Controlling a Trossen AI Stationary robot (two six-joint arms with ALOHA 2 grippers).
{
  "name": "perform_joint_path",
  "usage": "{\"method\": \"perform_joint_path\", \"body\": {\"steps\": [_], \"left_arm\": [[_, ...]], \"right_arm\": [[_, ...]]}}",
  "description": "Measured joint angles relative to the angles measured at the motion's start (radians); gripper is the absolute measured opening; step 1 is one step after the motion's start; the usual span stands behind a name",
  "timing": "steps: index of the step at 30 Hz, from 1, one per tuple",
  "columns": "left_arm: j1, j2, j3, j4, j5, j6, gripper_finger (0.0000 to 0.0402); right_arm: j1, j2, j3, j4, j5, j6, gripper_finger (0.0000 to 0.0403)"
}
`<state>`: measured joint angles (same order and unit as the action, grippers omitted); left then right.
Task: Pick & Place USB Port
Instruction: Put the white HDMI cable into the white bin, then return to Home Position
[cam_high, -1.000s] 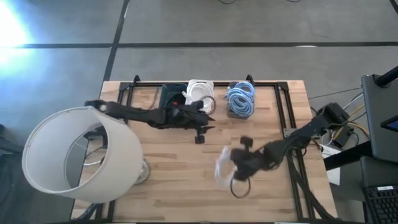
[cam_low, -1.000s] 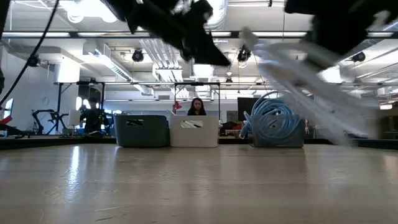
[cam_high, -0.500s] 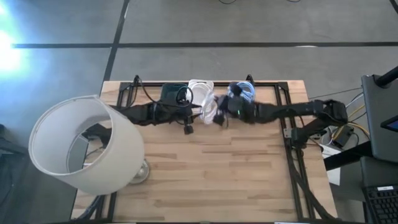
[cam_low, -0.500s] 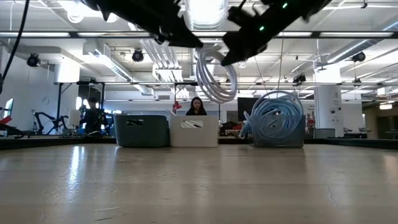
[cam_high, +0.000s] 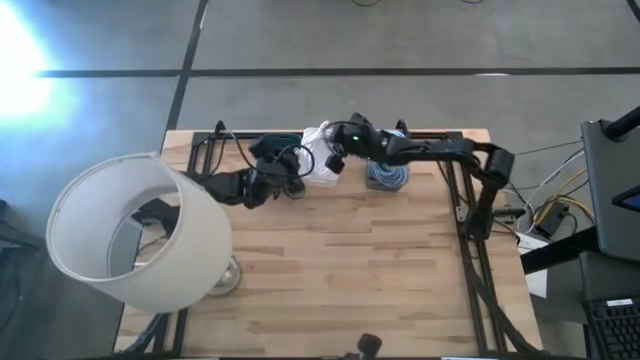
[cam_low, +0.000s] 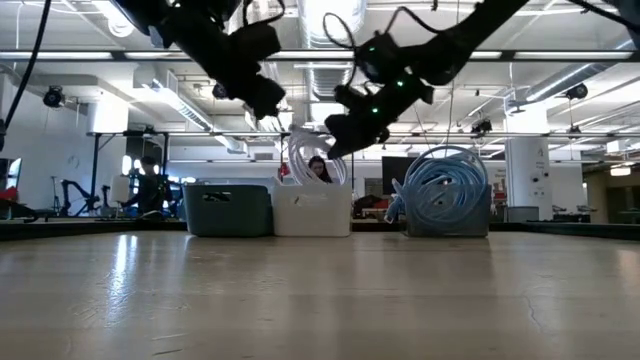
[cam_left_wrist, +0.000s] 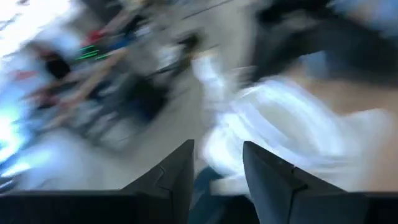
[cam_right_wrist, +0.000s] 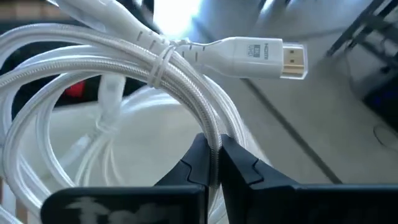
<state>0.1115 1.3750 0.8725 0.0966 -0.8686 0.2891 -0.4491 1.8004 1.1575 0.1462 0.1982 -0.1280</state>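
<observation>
**White cable arrives over the middle bin**

We now have the right gripper (cam_high: 335, 160) pinched tight on a coiled white cable (cam_right_wrist: 124, 68), with the strand caught between its two fingertips. A second ago this gripper was low over the front of the counter (cam_high: 340, 270) with the coil dangling; since then it has swung across to the back row and now hangs over the white bin (cam_low: 312, 212). In the low view the coil (cam_low: 305, 160) droops just above that bin's rim, not yet resting inside. The plug end (cam_right_wrist: 261, 56) sticks out free beside the loop, tied off with a thin white strap.

The left gripper (cam_high: 268, 185) has pulled back toward the dark bin (cam_low: 228, 210) over the same second, and its fingers (cam_left_wrist: 168, 180) stand apart with nothing between them. The blue cable (cam_low: 445, 195) sits untouched in its bin at the right end of the row.

We judge the carry to be essentially done: what remains is to lower the coil into the white bin and let go. The loose loops could snag on the rim, so a straight descent looks safest.
</observation>
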Motion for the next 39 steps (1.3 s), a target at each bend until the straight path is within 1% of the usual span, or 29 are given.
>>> {"method": "perform_joint_path", "body": {"steps": [2,3,4,6,8,11,14,18,24,31,34,39], "left_arm": [[0.007,-0.001,-0.011,0.0,-0.11,0.017,0.014],[0.01,-0.001,-0.014,-0.003,-0.135,0.024,0.014],[0.013,-0.001,-0.017,-0.003,-0.14,0.026,0.014],[0.016,-0.001,-0.024,-0.008,-0.127,0.023,0.014],[0.016,-0.001,-0.027,-0.006,-0.081,0.011,0.014],[0.016,-0.001,-0.028,-0.007,-0.042,-0.006,0.014],[0.016,-0.001,-0.028,-0.012,-0.031,-0.008,0.014],[0.017,-0.001,-0.028,-0.025,-0.031,-0.011,0.014],[0.017,-0.001,-0.028,-0.044,-0.032,-0.033,0.014],[0.018,-0.001,-0.028,-0.046,-0.017,-0.056,0.014],[0.018,-0.001,-0.028,-0.049,0.024,-0.057,0.014],[0.018,-0.002,-0.028,-0.056,0.161,-0.075,0.014]], "right_arm": [[-0.002,0.045,0.083,-0.131,0.012,-0.017,0.0013],[-0.003,0.07,0.124,-0.198,0.023,-0.018,0.0013],[-0.003,0.099,0.166,-0.268,0.038,-0.011,0.0013],[-0.01,0.156,0.251,-0.374,0.041,0.012,0.0013],[-0.014,0.213,0.331,-0.449,0.042,0.029,0.0013],[-0.016,0.295,0.431,-0.5,0.044,0.009,0.0016],[-0.015,0.359,0.513,-0.538,0.044,-0.03,0.0034],[-0.013,0.396,0.6,-0.621,0.041,-0.063,0.0067],[-0.009,0.372,0.632,-0.717,0.038,-0.07,0.0108],[0.023,0.267,0.633,-0.82,0.037,-0.063,0.013],[0.043,0.207,0.62,-0.846,0.037,-0.061,0.0137],[0.091,0.078,0.597,-0.964,0.038,-0.006,0.0145]]}}
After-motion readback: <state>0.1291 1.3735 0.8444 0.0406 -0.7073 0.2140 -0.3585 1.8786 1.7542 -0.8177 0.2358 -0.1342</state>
